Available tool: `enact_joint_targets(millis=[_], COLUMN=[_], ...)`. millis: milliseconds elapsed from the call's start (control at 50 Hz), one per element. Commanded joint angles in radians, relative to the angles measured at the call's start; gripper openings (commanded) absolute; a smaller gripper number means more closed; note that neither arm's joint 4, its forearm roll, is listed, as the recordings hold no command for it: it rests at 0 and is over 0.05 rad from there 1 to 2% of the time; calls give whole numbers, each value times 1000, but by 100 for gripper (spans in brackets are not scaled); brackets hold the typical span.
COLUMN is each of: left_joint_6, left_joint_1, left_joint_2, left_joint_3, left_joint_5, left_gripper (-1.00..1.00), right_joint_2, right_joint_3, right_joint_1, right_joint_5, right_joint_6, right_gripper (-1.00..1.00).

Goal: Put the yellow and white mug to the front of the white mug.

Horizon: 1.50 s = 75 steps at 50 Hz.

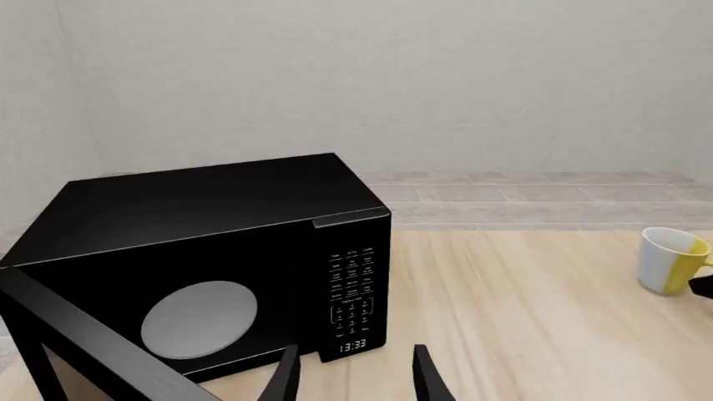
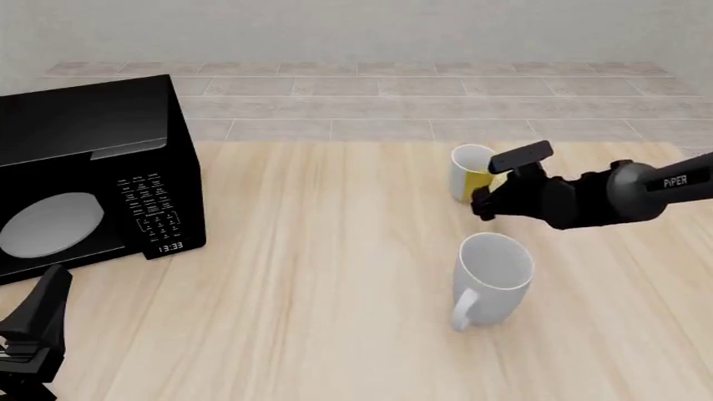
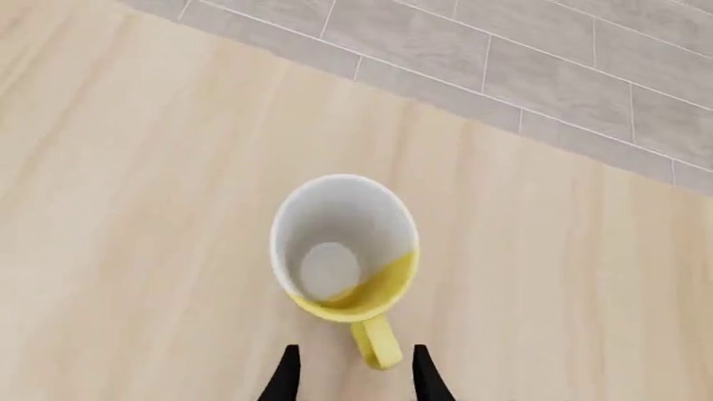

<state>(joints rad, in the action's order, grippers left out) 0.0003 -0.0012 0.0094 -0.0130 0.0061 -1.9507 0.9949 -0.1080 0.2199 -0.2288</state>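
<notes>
The black boxy microwave (image 2: 95, 175) sits left, clear of your work. The plain white cylindrical mug (image 2: 492, 276) stands mid-table; the half-yellow, half-white small mug (image 2: 472, 173) stands upright behind it. Your right gripper (image 3: 352, 372) hovers spread and empty, straddling its yellow handle (image 3: 376, 341) for a grasp. Your left gripper (image 1: 352, 376) waits parted, empty.

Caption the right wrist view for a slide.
Right gripper, fingers open, poised above the handle of the upright yellow and white mug on the wooden table.

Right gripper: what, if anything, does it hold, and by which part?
Nothing. The right gripper is open, its fingertips either side of the yellow and white mug's handle, not closed on it.
</notes>
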Motion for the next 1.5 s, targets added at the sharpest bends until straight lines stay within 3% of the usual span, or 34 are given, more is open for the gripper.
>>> enact_joint_targets(millis=[20, 300, 780, 1300, 1500], left_joint_6=[0, 0, 0, 0, 0], left_joint_1=[0, 0, 0, 0, 0], left_joint_2=[0, 0, 0, 0, 0], left_joint_3=[0, 0, 0, 0, 0], left_joint_5=[0, 0, 0, 0, 0], left_gripper=[100, 100, 100, 100, 100], right_joint_2=[80, 242, 679, 963, 1106], right_joint_3=[-40, -117, -329, -525, -571], right_joint_1=[-8, -23, -58, -50, -37], right_joint_5=[-8, -29, -42, -3, -53], right_joint_6=[0, 4, 34, 45, 54], right_gripper=[100, 100, 100, 100, 100])
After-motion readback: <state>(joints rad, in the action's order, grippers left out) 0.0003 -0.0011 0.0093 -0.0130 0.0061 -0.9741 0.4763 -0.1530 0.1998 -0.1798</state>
